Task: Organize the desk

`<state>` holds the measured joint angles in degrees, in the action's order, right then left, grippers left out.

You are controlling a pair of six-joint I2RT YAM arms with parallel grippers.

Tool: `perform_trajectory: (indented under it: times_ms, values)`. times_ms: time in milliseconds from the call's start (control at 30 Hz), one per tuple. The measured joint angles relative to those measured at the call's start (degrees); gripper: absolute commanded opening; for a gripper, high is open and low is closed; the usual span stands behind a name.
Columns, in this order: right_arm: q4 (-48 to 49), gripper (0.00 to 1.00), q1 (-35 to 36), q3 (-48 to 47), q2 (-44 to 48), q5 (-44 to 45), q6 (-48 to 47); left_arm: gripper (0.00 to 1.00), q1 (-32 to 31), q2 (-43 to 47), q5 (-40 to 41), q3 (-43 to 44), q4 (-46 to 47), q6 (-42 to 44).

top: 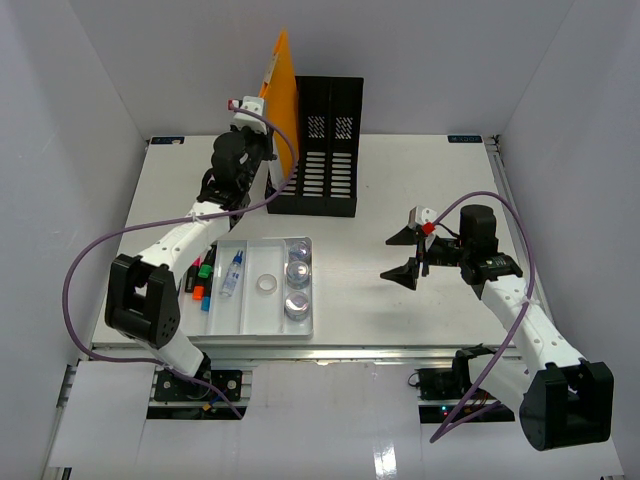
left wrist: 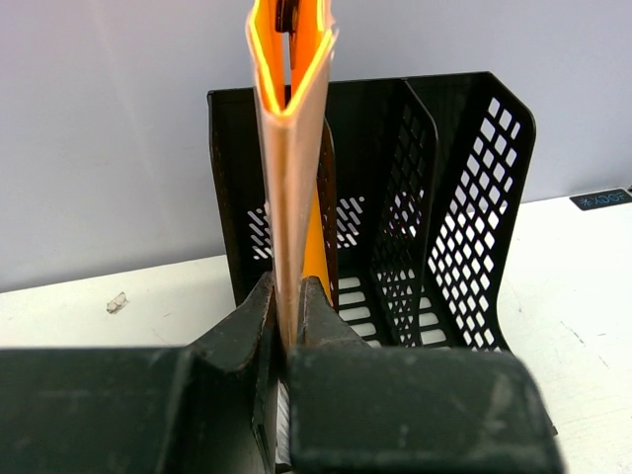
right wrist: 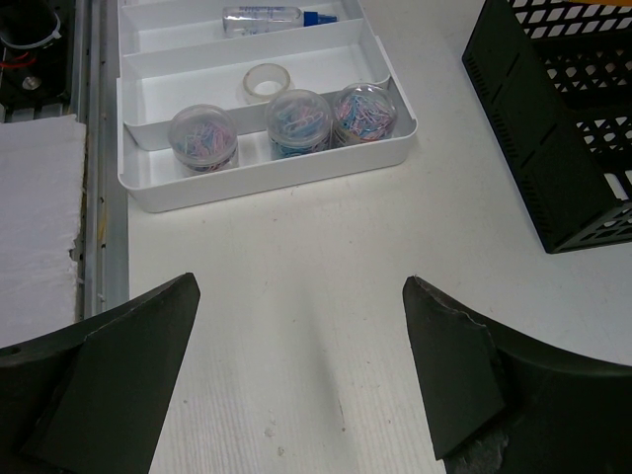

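My left gripper [top: 262,150] is shut on an orange folder [top: 281,85], held upright on edge at the left side of the black file rack [top: 318,150]. In the left wrist view the folder [left wrist: 291,148] rises from between the jaws of the left gripper [left wrist: 287,306], its lower part at the rack's left slot [left wrist: 296,247]. My right gripper [top: 407,253] is open and empty above the white desk [top: 400,180], right of middle; it shows wide open in the right wrist view [right wrist: 301,296].
A white compartmented tray [top: 262,320] at the front left holds a glue tube [top: 233,275], a tape roll [top: 266,285] and jars of clips [top: 296,290]. Coloured markers [top: 200,280] lie in its left compartment. The tray also shows in the right wrist view [right wrist: 148,188].
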<state>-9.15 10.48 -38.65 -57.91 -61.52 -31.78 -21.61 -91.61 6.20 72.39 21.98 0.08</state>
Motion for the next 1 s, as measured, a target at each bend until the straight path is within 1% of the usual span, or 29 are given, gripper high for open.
perform_trajectory:
  times_ms: [167,200,233,267,300,333,400,433,500,533,833,1000]
  values:
    - [-0.02,0.9,-0.01,0.0,0.0,0.0,-0.1,0.0,0.0,0.0,0.11,-3.01,2.33,-0.62]
    - [-0.02,0.9,-0.02,0.0,0.0,0.0,-0.1,0.02,0.0,0.0,0.21,-3.88,2.78,-0.65]
    - [-0.02,0.9,-0.04,0.0,0.0,0.0,-0.1,0.06,0.01,0.01,0.32,-4.68,3.15,-0.7]
    - [-0.02,0.9,-0.07,0.0,0.0,0.0,-0.1,0.14,0.02,0.02,0.44,-5.38,3.41,-0.77]
    - [-0.02,0.9,-0.11,0.0,0.0,-0.01,-0.1,0.24,0.02,0.02,0.52,-6.0,3.59,-0.87]
    - [-0.02,0.9,-0.18,0.0,0.0,-0.02,-0.1,0.37,0.0,0.02,0.57,-6.5,3.65,-0.99]
    - [-0.04,0.9,-0.34,0.0,0.0,-0.01,-0.1,0.69,0.0,0.06,0.63,-7.14,3.7,-1.24]
    - [-0.03,0.9,-0.39,0.0,0.0,0.0,-0.1,0.8,0.0,0.09,0.68,-7.37,3.76,-1.58]
    - [-0.04,0.9,-0.72,0.0,0.0,-0.04,-0.12,0.93,-0.02,0.4,0.68,-7.48,3.79,-2.08]
    - [-0.04,0.9,-0.96,0.0,0.0,-0.1,-0.12,0.98,-0.02,0.75,0.68,-7.48,3.76,-2.39]
    - [-0.1,0.9,-4.56,0.04,0.01,-0.03,-0.24,0.98,-0.11,7.0,-0.57,-5.62,0.35,-3.12]
    - [-0.13,0.9,-8.45,0.11,0.42,2.16,-0.06,0.98,-0.11,14.97,-2.09,-5.43,-3.92,-3.21]
